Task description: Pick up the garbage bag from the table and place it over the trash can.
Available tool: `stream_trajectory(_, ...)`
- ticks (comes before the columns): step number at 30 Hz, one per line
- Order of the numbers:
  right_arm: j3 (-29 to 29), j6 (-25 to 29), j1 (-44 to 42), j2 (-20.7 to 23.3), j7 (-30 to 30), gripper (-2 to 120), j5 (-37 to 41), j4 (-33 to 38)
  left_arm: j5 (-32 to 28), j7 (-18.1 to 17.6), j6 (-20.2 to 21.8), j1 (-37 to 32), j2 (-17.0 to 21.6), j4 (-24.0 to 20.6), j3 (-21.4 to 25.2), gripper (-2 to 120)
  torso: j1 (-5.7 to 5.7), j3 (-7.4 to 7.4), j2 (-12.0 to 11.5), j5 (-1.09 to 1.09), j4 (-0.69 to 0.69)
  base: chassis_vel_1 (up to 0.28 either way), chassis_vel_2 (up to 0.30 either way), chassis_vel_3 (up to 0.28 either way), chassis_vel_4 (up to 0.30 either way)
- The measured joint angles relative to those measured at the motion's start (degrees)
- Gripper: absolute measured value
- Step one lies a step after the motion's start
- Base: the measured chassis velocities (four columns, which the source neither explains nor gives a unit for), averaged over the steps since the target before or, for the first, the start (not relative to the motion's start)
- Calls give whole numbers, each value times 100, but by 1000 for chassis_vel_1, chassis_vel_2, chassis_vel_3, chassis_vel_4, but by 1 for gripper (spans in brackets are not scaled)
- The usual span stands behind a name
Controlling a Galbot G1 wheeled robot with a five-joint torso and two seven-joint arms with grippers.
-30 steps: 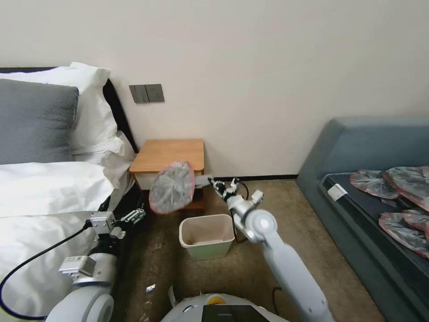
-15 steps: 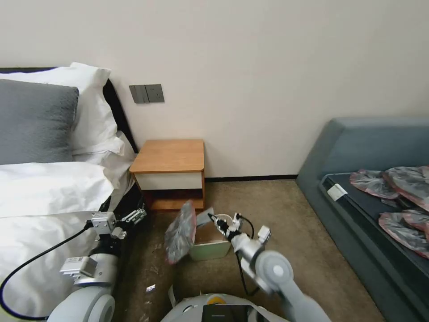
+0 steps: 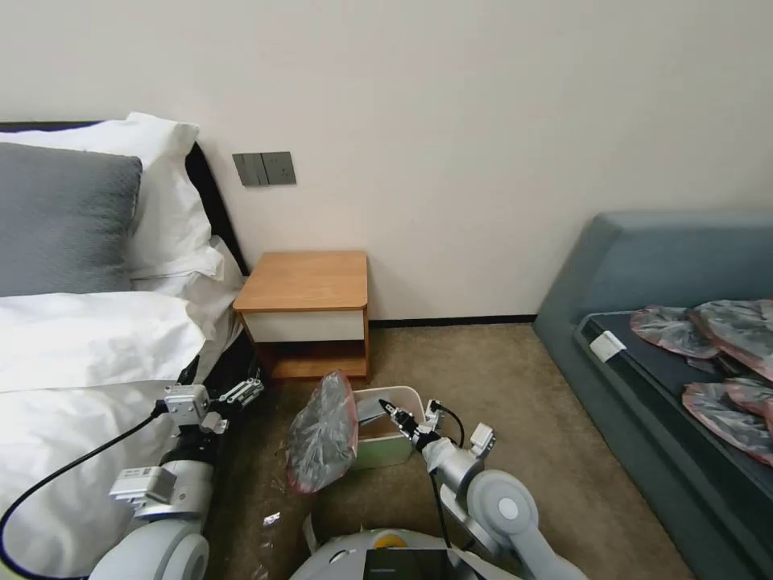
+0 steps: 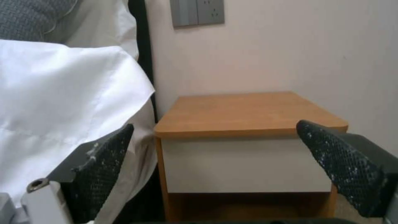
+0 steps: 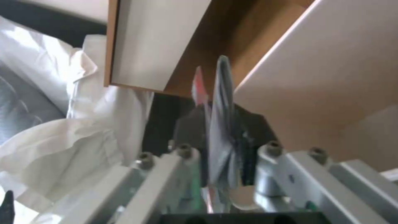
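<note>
- The bed lies along your left, and your left arm sits parked beside its edge, low down; the left gripper has its fingers spread wide with nothing between them, facing the table.
- The table stands against the wall with its top bare. The garbage bag is off it already, so what is left is the placing.
- The trash can sits on the carpet just in front of the table. Part of its cream inside and pale green wall shows; the bag covers its left side from the head camera.
- The garbage bag hangs as a flat, crumpled sheet at the can's left rim, pinkish-red hem showing at top and bottom. Whether it touches the rim cannot be told. Its mouth looks collapsed rather than open.
- Your right arm is bent low with the elbow near the base, the forearm reaching forward over the can. The right gripper is starting to release the bag: in the right wrist view the film runs edge-on between the parting pads.
- Risks, as I judge them: as the right gripper opens, the bag likely slides down outside the can's left wall, because it hangs beside the opening, not over it. The thin film could also slip from the loosening pinch, or snag and tip the light can if you drag it across.
</note>
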State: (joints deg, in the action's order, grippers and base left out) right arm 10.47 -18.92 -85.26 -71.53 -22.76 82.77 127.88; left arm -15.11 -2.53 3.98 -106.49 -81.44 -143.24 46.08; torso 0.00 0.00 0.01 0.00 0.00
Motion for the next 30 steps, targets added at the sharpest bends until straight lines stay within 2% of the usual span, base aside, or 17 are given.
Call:
stream_trajectory(2, 71, -5, -14, 1, -171, 27, 83, 76, 10, 0, -12, 3, 0, 0, -11, 100, 0, 0, 0, 0, 0, 0, 0, 0, 0)
stream_trajectory(3, 71, -5, -14, 1, -171, 27, 83, 76, 10, 0, -12, 3, 0, 0, -11, 100, 0, 0, 0, 0, 0, 0, 0, 0, 0)
stream_trajectory(7, 298, -38, -125, 64, -391, 47, 275, 318, 8, 1, -15, 37, 21, 0, -19, 100, 0, 0, 0, 0, 0, 0, 0, 0, 0)
stream_trajectory(8, 298, -38, -125, 64, -391, 47, 275, 318, 8, 1, -15, 37, 21, 0, -19, 100, 0, 0, 0, 0, 0, 0, 0, 0, 0)
stream_trajectory(10, 404, -42, -186, 95, -462, 57, 343, 431, 4, 0, -15, 53, 33, 0, -27, 100, 0, 0, 0, 0, 0, 0, 0, 0, 0)
stream_trajectory(12, 429, -42, -200, 100, -470, 59, 350, 455, 2, -1, -15, 57, 39, 0, -34, 100, 0, 0, 0, 0, 0, 0, 0, 0, 0)
stream_trajectory(13, 506, -43, -245, 106, -481, 68, 359, 520, -1, -2, -14, 61, 52, 0, -47, 100, 0, 0, 0, 0, 0, 0, 0, 0, 0)
stream_trajectory(16, 664, -46, -359, 102, -487, 81, 351, 693, -7, -6, 60, 79, 110, 0, -83, 100, 0, 0, 0, 0, 0, 0, 0, 0, 0)
stream_trajectory(17, 664, -46, -359, 102, -487, 81, 351, 693, -7, -6, 60, 79, 110, 0, -83, 100, 0, 0, 0, 0, 0, 0, 0, 0, 0)
stream_trajectory(20, 768, -49, -418, 101, -499, 93, 332, 803, -14, -10, 122, 93, 156, 0, -126, 100, 0, 0, -1, 0, -1, 0, 0, 0, 0)
stream_trajectory(23, 828, -51, -436, 101, -508, 99, 300, 841, -17, -8, 183, 98, 181, 0, -183, 100, 0, 0, -1, 0, 0, 0, 0, 0, 0)
stream_trajectory(30, 974, -51, -484, 30, -509, 100, 226, 912, 192, 12, 229, 96, 285, 104, -521, 93, 0, 0, -1, 0, 0, 0, 0, 0, 0)
